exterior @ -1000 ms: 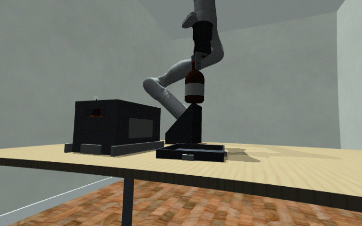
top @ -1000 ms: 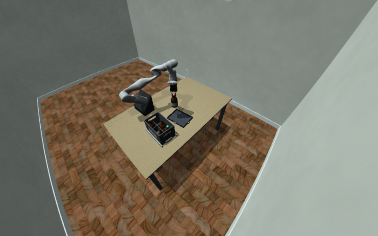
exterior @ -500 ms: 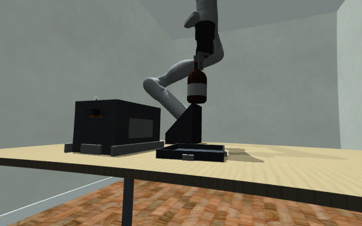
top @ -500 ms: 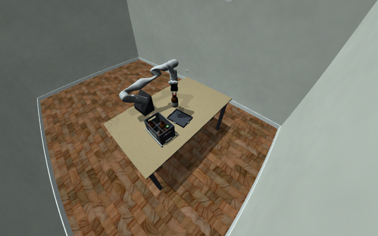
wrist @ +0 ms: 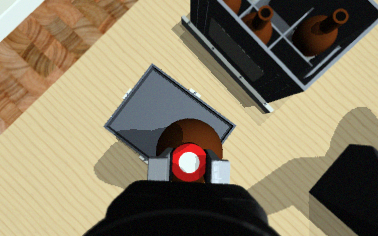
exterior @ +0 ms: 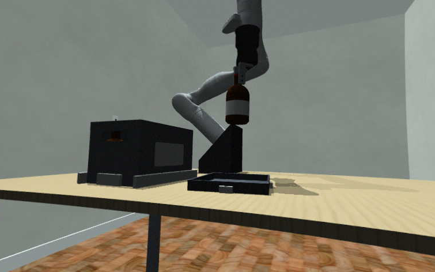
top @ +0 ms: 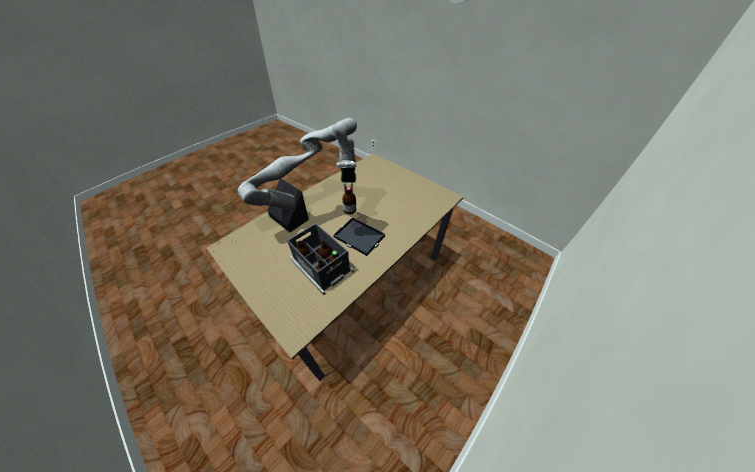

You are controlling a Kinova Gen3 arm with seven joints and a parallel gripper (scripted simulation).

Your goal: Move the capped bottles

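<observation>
A brown glass bottle with a white label band and a red cap (exterior: 237,104) hangs upright in the air, well above the table, gripped at its neck by the arm's black two-finger gripper (exterior: 239,75), whose grey fingers press in on either side of the cap. From the wrist view the bottle's round shoulder sits over the near corner of the shallow dark rectangular tray (wrist: 152,107), with part of it reaching past the tray's edge over the bare wood. The tray lies flat on the pale wooden table (exterior: 347,202), near the black divided crate (exterior: 134,151) but apart from it. In the crate's compartments stand brown bottles with open necks (wrist: 325,30), and the top view shows one bottle with a green cap (top: 333,253) at the crate's corner nearest the tray. The arm's dark wedge-shaped base (exterior: 224,151) stands on the table behind the tray, and the grey jointed arm (top: 286,164) bends up and over from it.
</observation>
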